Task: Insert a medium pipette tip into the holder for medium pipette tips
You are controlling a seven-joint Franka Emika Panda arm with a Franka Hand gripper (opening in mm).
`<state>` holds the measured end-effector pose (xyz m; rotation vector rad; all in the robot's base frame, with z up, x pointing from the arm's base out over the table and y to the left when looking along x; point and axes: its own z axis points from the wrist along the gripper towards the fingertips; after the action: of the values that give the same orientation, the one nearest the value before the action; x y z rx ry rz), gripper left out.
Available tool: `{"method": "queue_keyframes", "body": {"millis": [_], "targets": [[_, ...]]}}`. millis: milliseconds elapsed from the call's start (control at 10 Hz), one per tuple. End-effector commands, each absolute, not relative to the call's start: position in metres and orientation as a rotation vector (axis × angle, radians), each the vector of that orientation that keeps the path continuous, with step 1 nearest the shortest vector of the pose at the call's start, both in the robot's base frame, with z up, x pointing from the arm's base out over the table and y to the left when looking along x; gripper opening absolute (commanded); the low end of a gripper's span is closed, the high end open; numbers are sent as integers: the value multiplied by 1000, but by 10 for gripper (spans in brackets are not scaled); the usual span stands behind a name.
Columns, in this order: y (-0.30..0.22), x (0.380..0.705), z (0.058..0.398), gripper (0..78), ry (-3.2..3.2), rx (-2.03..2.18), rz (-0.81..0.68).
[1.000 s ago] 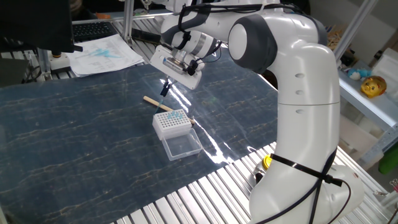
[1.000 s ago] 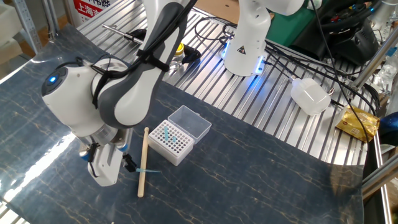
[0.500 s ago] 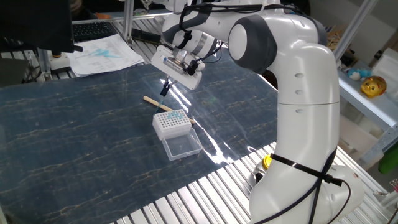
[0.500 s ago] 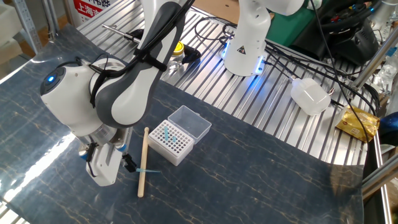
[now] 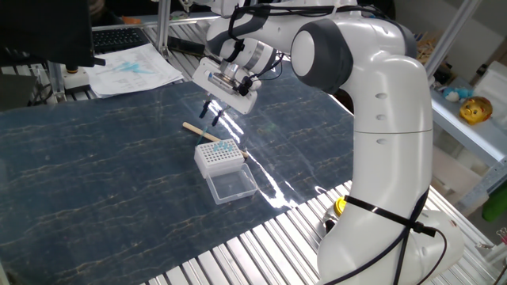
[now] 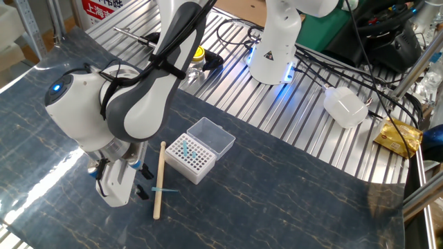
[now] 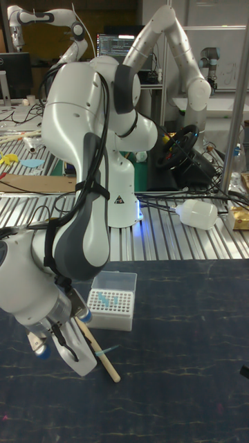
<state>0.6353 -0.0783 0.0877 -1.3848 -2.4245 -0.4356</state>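
Note:
The medium pipette tip [image 6: 165,190], thin and light blue, lies level across a long cream stick [image 6: 160,178]; the tall view shows the tip [image 7: 106,353] crossing that stick [image 7: 97,350]. My gripper [image 6: 145,182] is low over the mat at the tip's left end, its two dark fingers spread open on either side of that end. In the one fixed view the gripper [image 5: 210,113] hangs just behind the stick [image 5: 200,131]. The holder [image 6: 188,158] is a white hole-grid box right of the stick, with its clear lid [image 6: 211,135] folded back. A few blue tips [image 5: 224,147] stand in the holder [image 5: 219,157].
My arm's bulky white links [image 6: 131,104] hang over the mat's left half. Behind the mat on the metal slats are my own base [image 6: 273,48], cables and a white bottle [image 6: 345,107]. Papers [image 5: 131,67] lie at the mat's far corner.
The fingers have spread apart; before they were shut at the tip's end. The tip, stick and holder have not moved.

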Motion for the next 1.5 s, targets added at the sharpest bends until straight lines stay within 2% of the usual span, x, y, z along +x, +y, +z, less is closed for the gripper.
{"method": "queue_keyframes", "body": {"millis": [100,1500], "targets": [[-79,636,89,775,-2421,-1394,-436],[-73,633,74,775,-2442,-1363,-436]]}}
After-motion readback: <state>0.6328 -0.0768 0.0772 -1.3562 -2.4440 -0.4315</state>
